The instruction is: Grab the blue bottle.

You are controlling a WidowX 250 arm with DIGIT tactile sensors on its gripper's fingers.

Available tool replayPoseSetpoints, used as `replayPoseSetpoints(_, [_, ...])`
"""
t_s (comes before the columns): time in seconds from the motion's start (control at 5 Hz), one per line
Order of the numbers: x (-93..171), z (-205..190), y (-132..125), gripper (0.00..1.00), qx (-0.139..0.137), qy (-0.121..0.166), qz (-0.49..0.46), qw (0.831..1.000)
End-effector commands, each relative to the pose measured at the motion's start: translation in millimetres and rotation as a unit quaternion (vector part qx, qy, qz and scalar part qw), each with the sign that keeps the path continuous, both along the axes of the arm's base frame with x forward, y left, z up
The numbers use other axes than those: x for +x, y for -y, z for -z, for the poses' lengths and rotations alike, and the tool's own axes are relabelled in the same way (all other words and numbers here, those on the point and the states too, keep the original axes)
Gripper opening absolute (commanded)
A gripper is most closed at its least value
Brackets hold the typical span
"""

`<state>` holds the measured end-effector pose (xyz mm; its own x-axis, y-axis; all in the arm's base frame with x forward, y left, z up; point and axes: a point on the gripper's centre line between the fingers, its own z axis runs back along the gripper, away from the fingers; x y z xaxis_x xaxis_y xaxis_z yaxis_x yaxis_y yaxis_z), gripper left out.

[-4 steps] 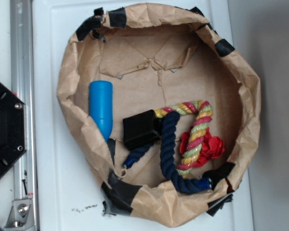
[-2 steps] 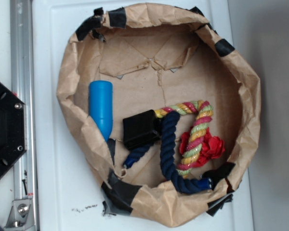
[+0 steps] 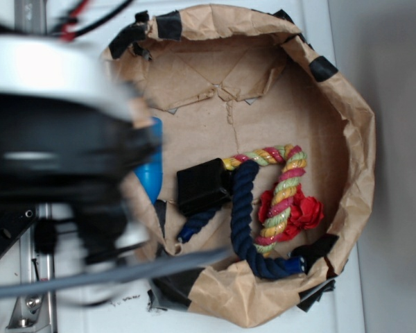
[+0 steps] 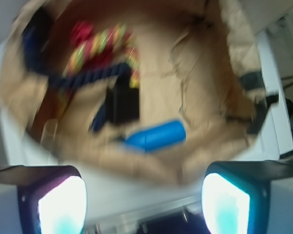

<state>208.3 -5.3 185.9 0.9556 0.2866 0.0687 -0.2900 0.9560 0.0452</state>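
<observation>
On the white table point(image 3: 90, 284), a wide brown paper bag point(image 3: 347, 139) is seen from above, its rolled rim patched with black tape. Much of the exterior view's left half is covered by the blurred black-and-white arm point(image 3: 55, 139). Within the bag, a navy rope point(image 3: 244, 208) is curved beside a striped rope point(image 3: 281, 194) and a red flower-like piece point(image 3: 301, 211) — all toward the right side. A black box point(image 3: 202, 186) is set near the middle, touching the navy rope. The blue bottle point(image 3: 150, 177) is laid against the bag's left wall, just beside the box, and is partly hidden by the arm. From the wrist view, the bottle point(image 4: 156, 136) is shown lying on its side, ahead of the gripper point(image 4: 144, 200) — the jaws are spread wide, with nothing between them.
</observation>
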Motion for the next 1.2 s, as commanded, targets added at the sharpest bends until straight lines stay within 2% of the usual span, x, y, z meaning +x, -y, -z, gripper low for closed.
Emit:
replayPoseSetpoints(0.0, [29, 61, -34, 1.00, -0.038, -0.038, -0.191, 0.980])
replayPoseSetpoints(0.2, [19, 94, -26, 1.00, -0.036, -0.067, -0.185, 0.980])
replayPoseSetpoints(0.4, [2, 112, -21, 1.00, -0.057, -0.092, -0.157, 0.982])
replayPoseSetpoints(1.0, [2, 112, -21, 1.00, -0.057, -0.092, -0.157, 0.982])
